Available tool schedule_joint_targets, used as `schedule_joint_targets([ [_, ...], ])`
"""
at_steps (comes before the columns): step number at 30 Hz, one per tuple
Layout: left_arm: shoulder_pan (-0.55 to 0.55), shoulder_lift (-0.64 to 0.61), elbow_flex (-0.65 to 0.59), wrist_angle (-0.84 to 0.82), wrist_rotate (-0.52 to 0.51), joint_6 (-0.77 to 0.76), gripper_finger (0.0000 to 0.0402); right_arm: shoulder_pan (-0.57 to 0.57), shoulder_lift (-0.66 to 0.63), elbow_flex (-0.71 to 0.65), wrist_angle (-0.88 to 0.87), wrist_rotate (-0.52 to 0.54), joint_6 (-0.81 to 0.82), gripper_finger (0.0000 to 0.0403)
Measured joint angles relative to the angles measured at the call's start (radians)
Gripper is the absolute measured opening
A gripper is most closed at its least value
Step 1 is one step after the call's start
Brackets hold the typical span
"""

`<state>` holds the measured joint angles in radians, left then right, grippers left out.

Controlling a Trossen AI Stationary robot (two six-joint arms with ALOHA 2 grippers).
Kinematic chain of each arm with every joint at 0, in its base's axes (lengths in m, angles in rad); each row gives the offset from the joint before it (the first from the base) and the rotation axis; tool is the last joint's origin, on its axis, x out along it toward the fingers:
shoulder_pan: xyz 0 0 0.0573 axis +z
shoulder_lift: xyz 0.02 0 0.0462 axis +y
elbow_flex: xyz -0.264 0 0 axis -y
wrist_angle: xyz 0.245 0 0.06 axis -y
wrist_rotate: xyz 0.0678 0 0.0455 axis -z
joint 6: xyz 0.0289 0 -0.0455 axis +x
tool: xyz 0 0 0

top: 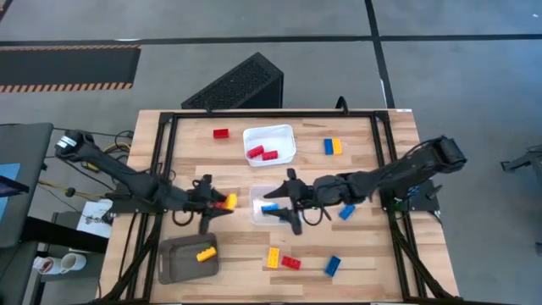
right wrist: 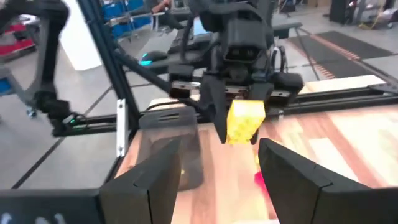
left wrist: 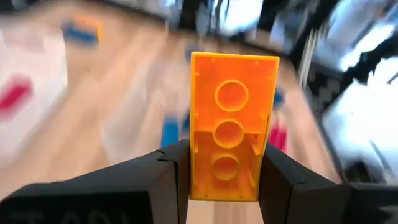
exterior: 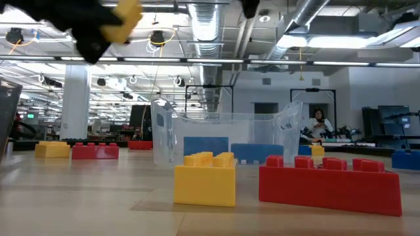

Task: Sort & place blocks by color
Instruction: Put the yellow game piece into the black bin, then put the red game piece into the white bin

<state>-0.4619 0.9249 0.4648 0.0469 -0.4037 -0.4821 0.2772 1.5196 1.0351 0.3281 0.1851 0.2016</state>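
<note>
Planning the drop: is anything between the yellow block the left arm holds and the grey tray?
Nothing visible. The left gripper holds the yellow block above the table; the grey tray, nearby, holds one yellow block.

blurred tabletop point(left wrist: 124, 124) behind yellow brick point(left wrist: 231, 124)

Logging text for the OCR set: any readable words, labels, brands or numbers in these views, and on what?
None readable.
Left gripper, shut on the yellow block: faint raised marks on a finger, too blurred to read.
Right gripper, open: the same, illegible.
Blocks, trays, table: no lettering shows.
</note>
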Motion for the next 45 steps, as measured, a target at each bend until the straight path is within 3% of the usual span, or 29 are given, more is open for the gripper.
schedule_joint_targets([
  [5, -0.103, -0.008, -0.001, -0.303, 0.057, -0.224, 0.01, 0.054, -0.035, 0.0, -0.05, 0.117, -0.002, 0.0229],
  [8, -0.173, 0.032, 0.02, -0.376, 0.118, -0.32, 0.01, 0.074, -0.035, 0.0, -0.053, 0.175, -0.024, 0.0226],
  [16, -0.35, 0.194, 0.272, -0.633, 0.071, -0.371, 0.01, 0.074, -0.026, 0.0, -0.066, 0.192, -0.024, 0.0223],
  [19, -0.381, 0.271, 0.319, -0.661, 0.09, -0.419, 0.01, 0.075, -0.026, 0.0, -0.069, 0.192, -0.024, 0.0223],
  [24, -0.402, 0.407, 0.318, -0.669, 0.249, -0.521, 0.0103, 0.075, -0.026, 0.0, -0.083, 0.192, -0.024, 0.0223],
  [29, -0.402, 0.473, 0.329, -0.649, 0.305, -0.586, 0.0195, 0.075, -0.026, 0.0, -0.107, 0.192, -0.002, 0.0223],
  [34, -0.402, 0.467, 0.345, -0.663, 0.266, -0.553, 0.0268, 0.075, -0.026, 0.0, -0.109, 0.191, 0.0, 0.0223],
  [39, -0.405, 0.41, 0.382, -0.673, 0.178, -0.489, 0.0282, 0.075, -0.026, -0.001, -0.121, 0.191, 0.001, 0.0223],
  [42, -0.427, 0.345, 0.397, -0.661, 0.028, -0.415, 0.0274, 0.075, -0.026, -0.001, -0.129, 0.191, 0.0, 0.0223],
  [45, -0.454, 0.285, 0.397, -0.624, -0.189, -0.294, 0.0262, 0.075, -0.026, -0.001, -0.145, 0.191, 0.001, 0.0223],
])
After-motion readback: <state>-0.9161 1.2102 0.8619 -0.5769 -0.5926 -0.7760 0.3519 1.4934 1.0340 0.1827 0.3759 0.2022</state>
